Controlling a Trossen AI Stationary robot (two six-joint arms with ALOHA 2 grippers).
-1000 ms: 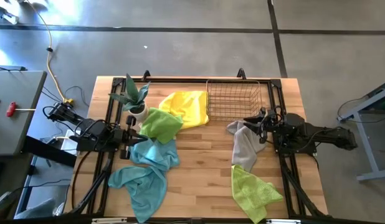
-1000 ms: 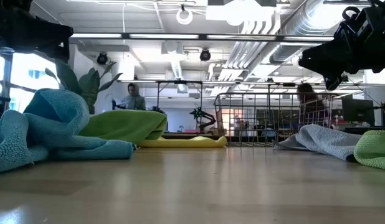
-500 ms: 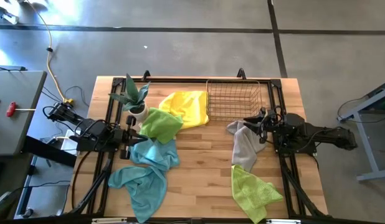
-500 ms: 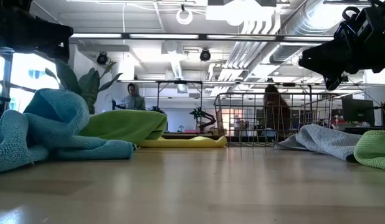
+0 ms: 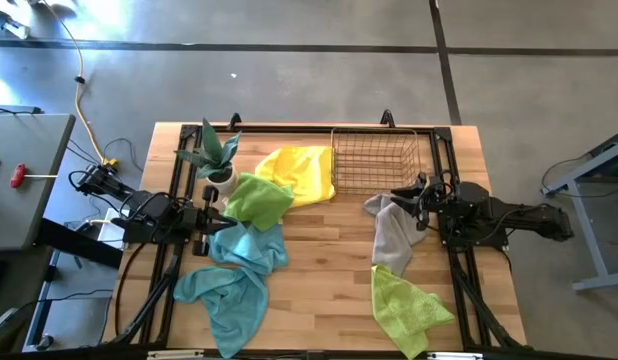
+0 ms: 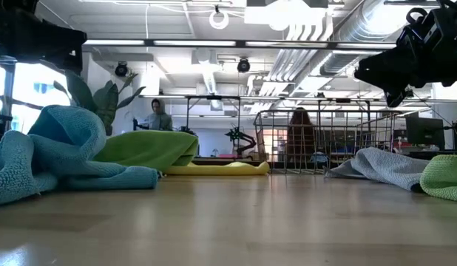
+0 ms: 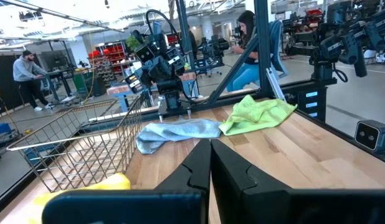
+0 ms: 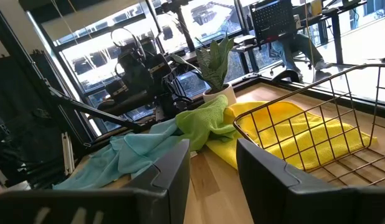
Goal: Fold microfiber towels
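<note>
Several microfiber towels lie crumpled on the wooden table. A yellow one [image 5: 301, 172] lies at the far middle, and a lime green one [image 5: 257, 199] overlaps its edge. A teal one [image 5: 235, 272] is at the near left, a grey one [image 5: 392, 233] at the right, and a second lime green one [image 5: 409, 306] at the near right. My left gripper [image 5: 211, 221] is shut and empty, and hovers above the teal towel's far end. My right gripper [image 5: 413, 205] is open and empty, and hovers above the grey towel's far end. In the low view both arms are well clear of the table.
A wire mesh basket [image 5: 375, 158] stands at the far right, beside the yellow towel. A small potted plant [image 5: 218, 160] stands at the far left, against the lime green towel. Bare wood [image 5: 324, 260] shows in the middle. People are in the room behind [image 6: 301, 139].
Neither the arms nor the towels have moved. In the low view, a person in the room behind the basket has walked from the right toward the left.
</note>
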